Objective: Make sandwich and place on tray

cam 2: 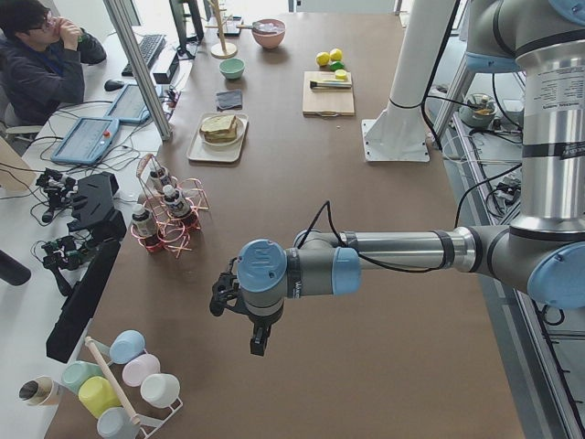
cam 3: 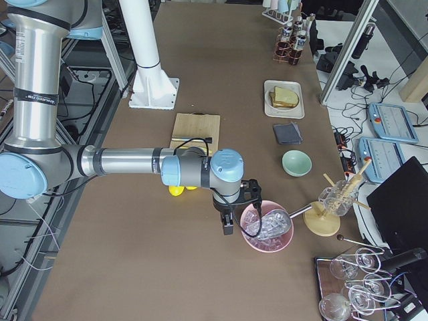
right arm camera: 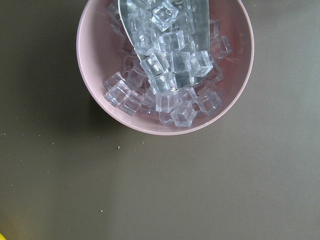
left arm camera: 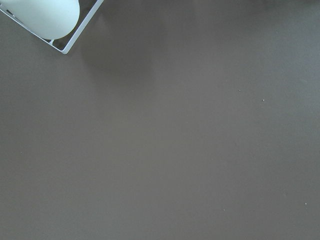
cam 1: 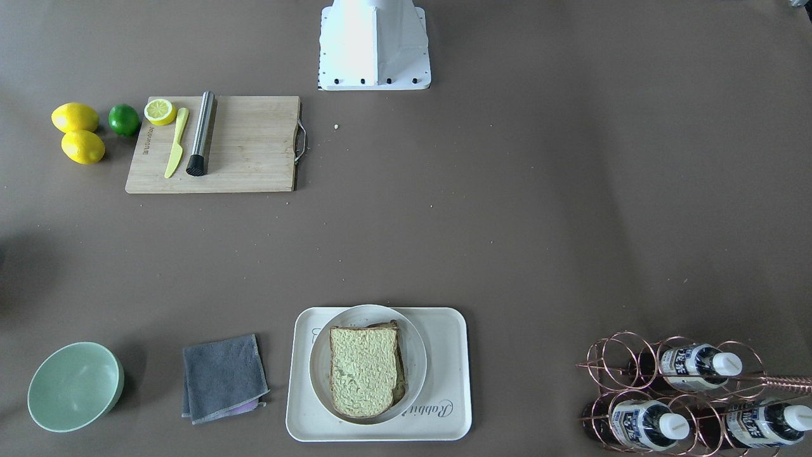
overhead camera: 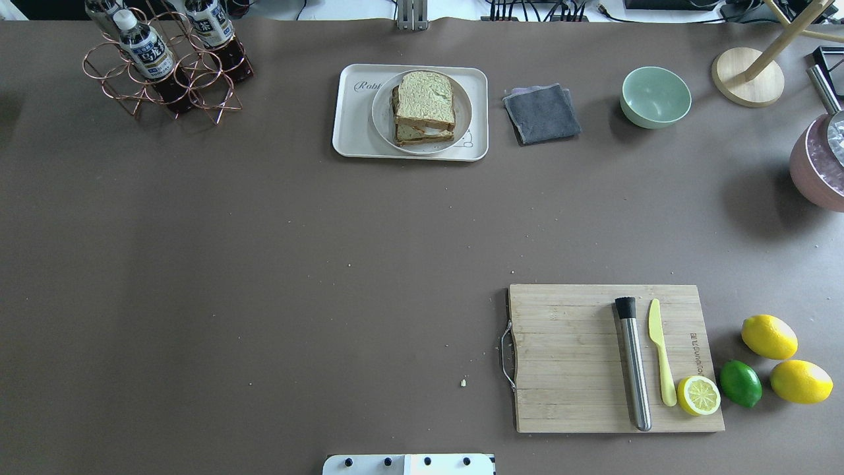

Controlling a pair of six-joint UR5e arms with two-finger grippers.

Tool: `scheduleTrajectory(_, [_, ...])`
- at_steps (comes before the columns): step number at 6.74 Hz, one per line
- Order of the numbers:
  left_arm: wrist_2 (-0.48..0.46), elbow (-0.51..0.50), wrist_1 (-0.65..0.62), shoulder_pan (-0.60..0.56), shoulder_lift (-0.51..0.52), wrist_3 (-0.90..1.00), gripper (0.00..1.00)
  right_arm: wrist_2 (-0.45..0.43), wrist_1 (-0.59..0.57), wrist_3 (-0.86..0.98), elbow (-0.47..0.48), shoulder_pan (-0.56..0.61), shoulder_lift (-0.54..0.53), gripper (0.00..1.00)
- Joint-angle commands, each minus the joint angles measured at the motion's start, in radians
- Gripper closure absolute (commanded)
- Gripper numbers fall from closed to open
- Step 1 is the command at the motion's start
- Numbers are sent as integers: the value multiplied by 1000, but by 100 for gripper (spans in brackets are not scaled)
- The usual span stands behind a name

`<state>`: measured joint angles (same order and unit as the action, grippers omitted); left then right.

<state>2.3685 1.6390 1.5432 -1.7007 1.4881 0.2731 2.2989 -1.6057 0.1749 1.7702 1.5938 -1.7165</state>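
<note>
Nearest, the left gripper point(cam 2: 253, 322) hangs over bare table and the right gripper point(cam 3: 231, 217) hangs by a pink ice bowl point(right arm camera: 237, 60). Whether either is parted or closed, I cannot tell. Farther out, the sandwich point(overhead camera: 425, 99) lies on a round plate point(overhead camera: 378, 113) set in the tray point(overhead camera: 348, 135) at the table's far edge. Its top slice sits askew of the lower one, so a jolt to the plate or tray could slide it off. Its long axis runs roughly away from the robot, slightly skewed.

The brown table point(overhead camera: 264, 264) carries tray point(overhead camera: 353, 125), cutting board point(overhead camera: 567, 356), cloth point(overhead camera: 542, 113), bowl point(overhead camera: 655, 95), lime point(overhead camera: 740, 383).
</note>
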Motion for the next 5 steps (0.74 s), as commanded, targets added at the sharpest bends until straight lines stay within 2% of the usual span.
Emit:
scheduleTrajectory(1, [0, -1, 0, 4, 0, 0, 2, 0, 1, 0, 0, 0, 0, 0])
scheduleTrajectory(5, [0, -5, 0, 7, -2, 0, 2, 0, 1, 0, 2, 0, -6, 0])
